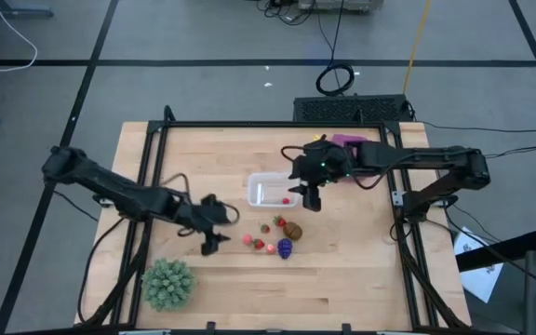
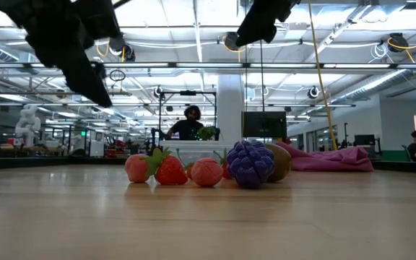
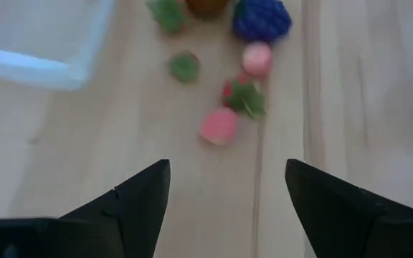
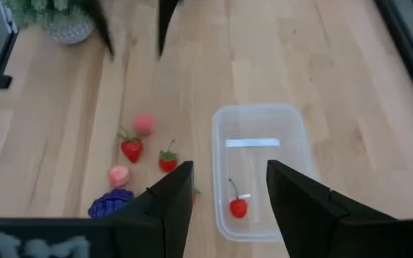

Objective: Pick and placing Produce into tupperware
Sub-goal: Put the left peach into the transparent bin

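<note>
Above wooden table (image 1: 361,270), both claws agape, empty.

One camera hangs overhead and looks straight down on the whole table (image 1: 342,270) and both arms. Another sits at table-top level, close to the fruit cluster (image 2: 208,170), facing across into the room behind. The left wrist camera looks down past its fingers (image 3: 142,201) at the fruit from close by. The right wrist camera looks down from higher onto the tupperware (image 4: 260,129). All four views share the fruit cluster.
</note>
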Robot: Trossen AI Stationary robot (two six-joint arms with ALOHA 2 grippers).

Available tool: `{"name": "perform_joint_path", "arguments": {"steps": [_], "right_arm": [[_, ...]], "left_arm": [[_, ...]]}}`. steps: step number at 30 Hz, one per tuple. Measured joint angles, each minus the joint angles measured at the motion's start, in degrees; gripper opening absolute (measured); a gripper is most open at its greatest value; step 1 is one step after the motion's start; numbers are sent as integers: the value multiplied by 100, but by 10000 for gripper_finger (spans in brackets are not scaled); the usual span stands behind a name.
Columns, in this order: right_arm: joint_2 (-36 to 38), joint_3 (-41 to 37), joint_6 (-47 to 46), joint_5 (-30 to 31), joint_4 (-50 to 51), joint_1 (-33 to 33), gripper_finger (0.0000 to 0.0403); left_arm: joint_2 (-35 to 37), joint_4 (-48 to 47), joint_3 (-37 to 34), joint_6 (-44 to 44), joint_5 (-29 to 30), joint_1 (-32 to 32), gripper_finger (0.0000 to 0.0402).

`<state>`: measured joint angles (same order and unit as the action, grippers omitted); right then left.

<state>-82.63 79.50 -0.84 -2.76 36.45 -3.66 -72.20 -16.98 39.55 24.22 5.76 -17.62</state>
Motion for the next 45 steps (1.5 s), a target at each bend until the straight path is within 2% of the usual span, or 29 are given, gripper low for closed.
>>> {"name": "perform_joint_path", "arguments": {"steps": [3, 7, 15, 19, 28, 45], "right_arm": [[-12, 0, 0, -2, 4, 2, 169], [-60, -3, 15, -4, -21, 2, 169], [-74, -7, 44, -4, -17, 2, 169], [-72, -7, 119, -7, -20, 2, 169], [-74, -8, 197, -7, -40, 2, 169], [-74, -9, 307, -7, -255, 2, 169]], "left_arm": [[-590, 416, 23, -255, -96, -109, 280], [-1117, 436, 158, -345, -94, -59, 280], [-1663, 603, 419, -856, -80, 249, 280], [-1841, 1046, 433, -910, -186, 406, 280], [-2145, 1334, 445, -803, -489, 502, 280], [-2485, 1554, 424, -751, -336, 502, 280]]}}
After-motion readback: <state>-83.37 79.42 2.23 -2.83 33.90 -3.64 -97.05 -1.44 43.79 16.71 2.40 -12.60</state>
